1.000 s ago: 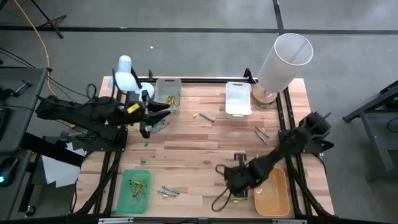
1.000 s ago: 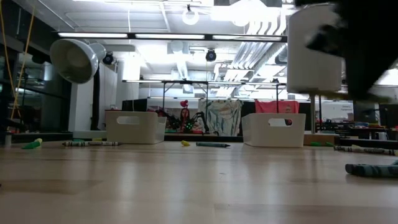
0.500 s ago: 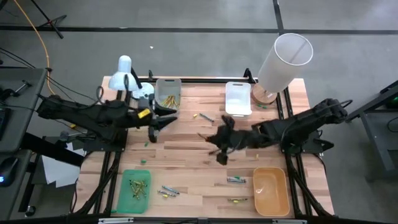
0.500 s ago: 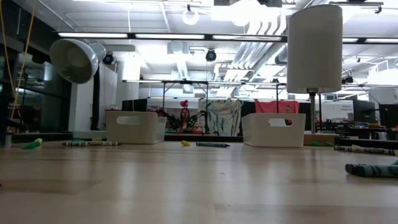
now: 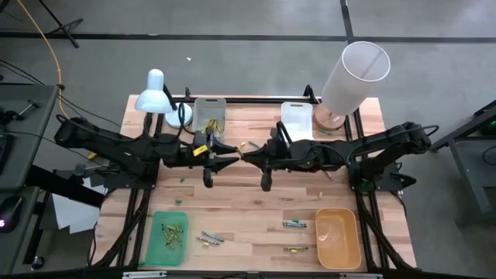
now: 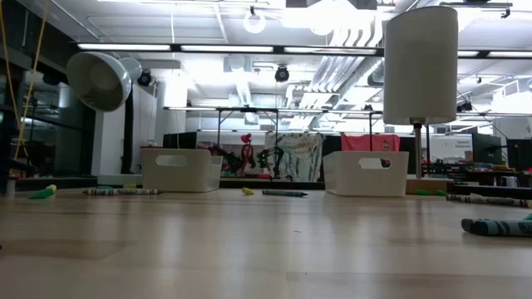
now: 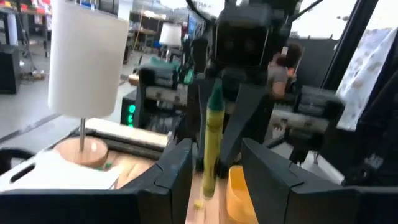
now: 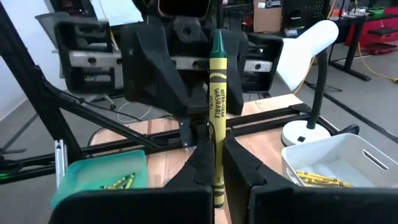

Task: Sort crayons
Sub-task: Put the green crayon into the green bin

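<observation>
Two grippers meet over a single crayon at the centre of the table.

The right gripper is clamped on the lower end of a yellow-green crayon, which stands up between its fingers. In the high view the crayon's free end lies at frame centre, between the right gripper and the left gripper. The left gripper's fingers stand spread on either side of the crayon; whether they touch it cannot be told. Other crayons lie in the green tray at lower left, in the grey bin at upper centre, and loose near the orange tray.
</observation>
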`<act>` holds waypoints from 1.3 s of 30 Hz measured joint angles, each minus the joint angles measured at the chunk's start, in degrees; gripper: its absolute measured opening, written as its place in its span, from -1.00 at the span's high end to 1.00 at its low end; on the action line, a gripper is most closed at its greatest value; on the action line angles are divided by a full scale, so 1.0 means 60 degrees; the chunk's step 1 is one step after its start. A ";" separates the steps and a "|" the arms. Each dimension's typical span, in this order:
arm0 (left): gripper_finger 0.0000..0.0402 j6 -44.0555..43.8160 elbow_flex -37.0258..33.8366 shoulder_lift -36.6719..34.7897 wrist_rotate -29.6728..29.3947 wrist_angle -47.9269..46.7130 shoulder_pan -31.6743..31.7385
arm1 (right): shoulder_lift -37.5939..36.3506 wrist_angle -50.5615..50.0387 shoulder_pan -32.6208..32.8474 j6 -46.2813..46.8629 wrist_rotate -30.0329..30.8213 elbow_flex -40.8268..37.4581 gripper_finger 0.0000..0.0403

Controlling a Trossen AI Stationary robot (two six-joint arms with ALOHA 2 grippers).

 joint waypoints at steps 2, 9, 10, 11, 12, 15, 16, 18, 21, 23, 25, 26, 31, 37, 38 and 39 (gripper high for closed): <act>0.37 -0.0002 0.0004 0.0066 0.0000 0.0381 0.0000 | 0.0000 0.0013 0.0000 -0.0080 -0.0016 0.0000 1.00; 0.37 -0.0002 0.0004 0.0077 0.0069 0.0652 0.0158 | 0.0000 0.0429 0.0000 -0.0130 -0.0257 0.0000 1.00; 0.37 -0.0002 0.0004 0.0077 0.0150 0.0704 0.0166 | 0.0000 0.0496 -0.0002 -0.0159 -0.0256 0.0000 1.00; 0.37 -0.0002 0.0004 0.0077 0.0207 0.0825 0.0168 | 0.0000 0.0561 -0.0011 -0.0194 -0.0256 0.0000 1.00; 0.37 -0.0002 0.0004 0.0076 0.0218 0.0924 0.0168 | 0.0000 0.0618 -0.0033 -0.0198 -0.0272 0.0000 1.00; 0.37 0.0123 0.0004 0.0074 0.0244 0.1124 0.0168 | 0.0000 0.0685 -0.0098 -0.0156 -0.0385 0.0000 1.00; 0.37 0.0159 0.0004 0.0077 0.0244 0.1179 0.0168 | 0.0000 0.0740 -0.0109 -0.0156 -0.0396 0.0000 1.00; 0.37 0.0227 0.0004 0.0077 0.0244 0.1337 0.0168 | 0.0000 0.0898 -0.0167 -0.0154 -0.0398 0.0000 1.00; 0.37 0.0285 0.0004 0.0077 0.0242 0.1350 0.0168 | 0.0000 0.0978 -0.0234 -0.0152 -0.0432 0.0000 1.00; 0.37 0.0316 0.0004 0.0081 0.0241 0.1375 0.0168 | 0.0000 0.0980 -0.0233 -0.0152 -0.0487 0.0000 1.00; 0.37 0.0319 0.0004 0.0081 0.0244 0.1434 0.0168 | 0.0000 0.0980 -0.0233 -0.0149 -0.0498 0.0000 1.00; 0.37 0.0315 0.0004 0.0085 0.0244 0.1426 0.0168 | 0.0000 0.0980 -0.0233 -0.0138 -0.0501 0.0000 1.00; 0.37 0.0329 0.0009 0.0552 0.0244 0.1919 0.0168 | 0.0025 0.1051 -0.0233 -0.0123 -0.0665 0.0000 1.00; 0.37 0.0734 0.0011 0.0836 0.0073 0.2315 0.0168 | 0.0047 0.1089 -0.0233 -0.0120 -0.0713 0.0000 1.00; 0.37 0.0743 0.0011 0.0793 0.0063 0.2330 0.0168 | 0.0047 0.1089 -0.0233 -0.0123 -0.0713 0.0000 1.00; 0.37 0.0749 0.0011 0.0750 0.0062 0.2369 0.0168 | 0.0047 0.1089 -0.0233 -0.0134 -0.0709 0.0000 1.00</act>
